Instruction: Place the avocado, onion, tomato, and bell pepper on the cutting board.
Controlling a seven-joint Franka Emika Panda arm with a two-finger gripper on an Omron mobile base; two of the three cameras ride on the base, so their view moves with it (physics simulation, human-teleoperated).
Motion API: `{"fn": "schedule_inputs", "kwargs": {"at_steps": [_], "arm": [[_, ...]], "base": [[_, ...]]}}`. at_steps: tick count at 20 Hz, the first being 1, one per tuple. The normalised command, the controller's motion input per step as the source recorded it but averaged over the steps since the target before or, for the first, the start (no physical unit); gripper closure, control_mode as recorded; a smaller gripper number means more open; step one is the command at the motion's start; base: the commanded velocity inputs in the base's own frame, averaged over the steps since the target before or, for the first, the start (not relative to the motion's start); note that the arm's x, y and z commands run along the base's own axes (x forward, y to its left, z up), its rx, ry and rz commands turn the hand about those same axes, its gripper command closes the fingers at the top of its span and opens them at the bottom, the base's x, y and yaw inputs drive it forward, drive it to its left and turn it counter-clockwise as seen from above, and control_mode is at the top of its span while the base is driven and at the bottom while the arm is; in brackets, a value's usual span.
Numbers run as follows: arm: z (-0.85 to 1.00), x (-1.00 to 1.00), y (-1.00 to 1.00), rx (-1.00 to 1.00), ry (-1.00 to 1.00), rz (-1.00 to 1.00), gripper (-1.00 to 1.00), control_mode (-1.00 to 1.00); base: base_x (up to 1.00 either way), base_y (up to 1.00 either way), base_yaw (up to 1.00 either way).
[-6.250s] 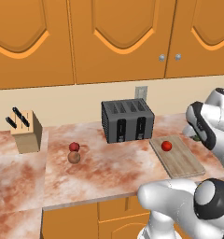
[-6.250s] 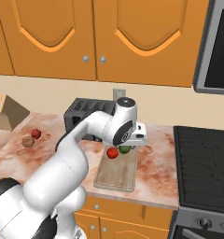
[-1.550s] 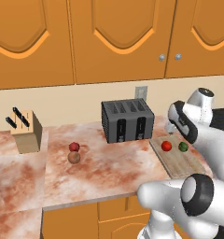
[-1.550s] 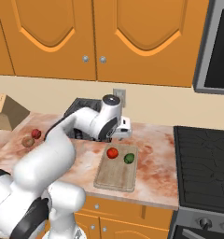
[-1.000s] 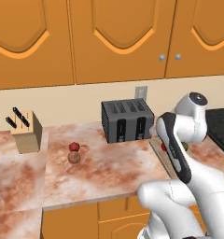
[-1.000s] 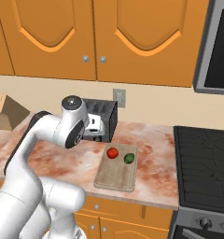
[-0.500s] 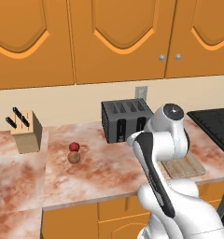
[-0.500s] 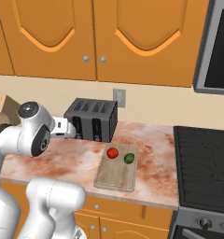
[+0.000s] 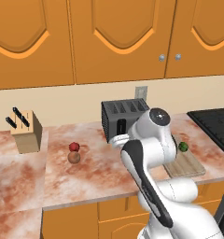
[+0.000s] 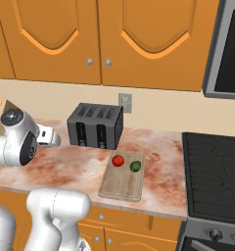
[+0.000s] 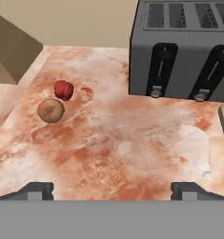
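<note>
Tan and dull-skinned, the onion is sitting at the left of the hand view, touching or just beside the dark red pepper above it. You are probably handling a light, firm ball that can roll, so take it across its widest part, from the side away from the pepper. The pepper looks lumpy and stiff; grip it across its body once the onion is gone. The gripper is spread wide and holding nothing, its tips rising at the bottom edge. In the right base view the tomato and avocado are lying on the board at centre. The toaster is filling the upper right and the knife block is standing at the left; neither is blocking the 2 pieces.
</note>
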Motion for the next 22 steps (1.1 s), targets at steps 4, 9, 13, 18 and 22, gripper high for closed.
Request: {"fn": "schedule_inputs", "kwargs": {"at_steps": [4,9,13,18,22], "arm": [[0.3,0.0,0.45,0.2,0.15,0.0,-1.0,-1.0],[0.01,0.0,0.65,0.0,0.0,0.0,-1.0,-1.0],[0.0,0.0,0.75,-0.01,0.0,0.0,-1.0,-1.0],[-0.01,0.12,0.56,-0.01,0.0,0.0,-1.0,-1.0],[-0.08,0.35,0.33,0.0,0.04,0.01,-1.0,-1.0]], "base": [[0.0,0.0,0.0],[0.0,0.0,0.0],[0.0,0.0,0.0],[0.0,0.0,0.0],[0.0,0.0,0.0]]}}
